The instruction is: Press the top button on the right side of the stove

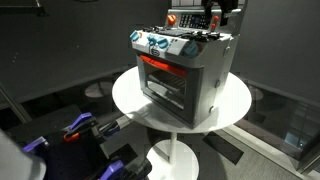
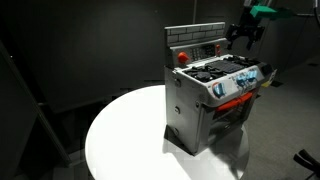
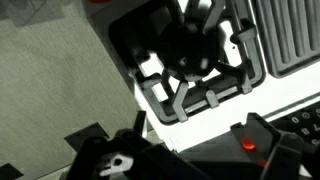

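Stove [image 1: 185, 72] sits on round white bench [image 1: 128, 100], roughly mid-top, front w/ blue-white knobs angled toward cam in both exterior views, upright back panel [image 2: 195, 38] behind the burners. Claw [image 2: 246, 35] hangs above the rear of the stove top, close to the back panel, on the end away from the red dial [image 2: 181, 57]. Not touching anything as far as I can see. Jaws look apart, nothing held. In wrist view two dark fingers [image 3: 105, 160] sit wide at the bottom edge w/ black burner grate [image 3: 195, 55] directly beneath, so the cam looks straight down on the cooktop. Key relation: stove lies below the claw, and the dark side wall [image 1: 222, 80] drops away just under and outboard of it in an exterior view. Target button itself is in view, the upper of two red-orange ones at the right end of the back panel. Judgement: since it's on the back panel, claw prob needs to line up in front of it, then push toward the panel; approach not done, no press yet.
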Robot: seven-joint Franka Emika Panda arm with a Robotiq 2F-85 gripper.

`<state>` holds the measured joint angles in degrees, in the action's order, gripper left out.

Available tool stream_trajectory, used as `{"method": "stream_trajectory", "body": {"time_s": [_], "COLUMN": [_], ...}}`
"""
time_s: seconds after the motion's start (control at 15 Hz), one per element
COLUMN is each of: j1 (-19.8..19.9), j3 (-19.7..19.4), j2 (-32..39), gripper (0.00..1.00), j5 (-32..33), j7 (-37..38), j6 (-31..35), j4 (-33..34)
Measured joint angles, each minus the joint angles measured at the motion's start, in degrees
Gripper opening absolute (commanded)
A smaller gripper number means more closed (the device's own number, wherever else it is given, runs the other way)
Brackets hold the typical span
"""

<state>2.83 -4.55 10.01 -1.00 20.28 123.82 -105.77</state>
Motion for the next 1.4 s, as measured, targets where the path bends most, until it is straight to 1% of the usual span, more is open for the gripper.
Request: {"method": "stream_trajectory", "body": {"time_s": [0.33,0.6,1.07,1.4], "j1": [0.29,0.43,1.02,1.72], "j3": [-0.14,-0.27,-0.34,-0.34], "j2": [-4.25,-9.09,-18.20,-25.25], "gripper": [1.00,1.00,1.00,1.00], "j5": [-0.28,-0.28,-0.26,-0.26], "j7": [-1.97,-2.54,-3.16,-5.91], "j6": [-3.90,-4.09,-3.60,-3.83], "j4": [-3.43,-8.15,-18.41,-25.61]}}
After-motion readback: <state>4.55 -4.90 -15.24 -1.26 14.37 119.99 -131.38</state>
